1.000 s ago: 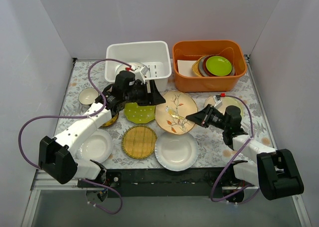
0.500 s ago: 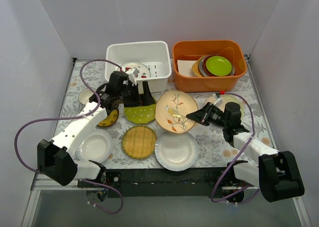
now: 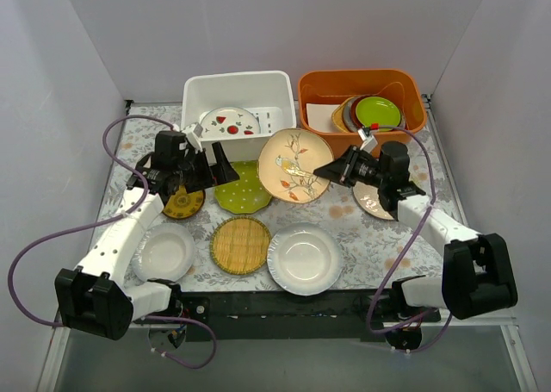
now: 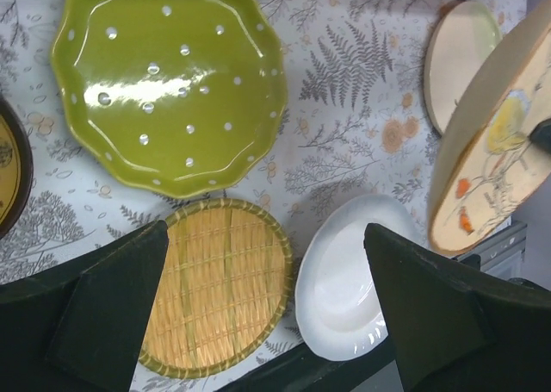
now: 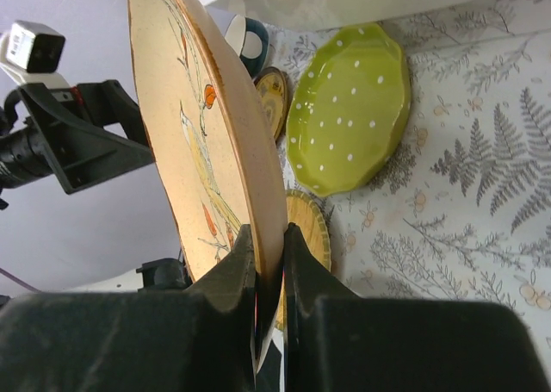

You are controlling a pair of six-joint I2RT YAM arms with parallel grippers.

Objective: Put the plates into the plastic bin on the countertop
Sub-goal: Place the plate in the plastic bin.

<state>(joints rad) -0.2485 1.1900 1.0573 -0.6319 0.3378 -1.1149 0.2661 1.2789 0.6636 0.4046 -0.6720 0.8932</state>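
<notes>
My right gripper (image 3: 325,170) is shut on the rim of the beige bird-and-branch plate (image 3: 294,163) and holds it tilted above the cloth, in front of the gap between the two tubs. In the right wrist view the plate (image 5: 207,125) stands on edge between my fingers (image 5: 245,263). My left gripper (image 3: 213,170) is open and empty above the green dotted plate (image 3: 241,189), which also shows in the left wrist view (image 4: 168,82). The white plastic bin (image 3: 200,89) holds the strawberry-print plate (image 3: 229,122). On the countertop lie the bamboo plate (image 3: 241,244), two white plates (image 3: 303,259) (image 3: 164,252) and the dark-yellow plate (image 3: 182,205).
The orange tub (image 3: 320,138) at the back right holds a stack with a lime-green plate (image 3: 378,112) on top. Another pale plate (image 3: 372,200) lies partly under my right arm. White walls close in the left, back and right sides.
My left gripper has drawn back left from the bird plate. My right gripper has lifted the bird plate higher and carried it up toward the back.
</notes>
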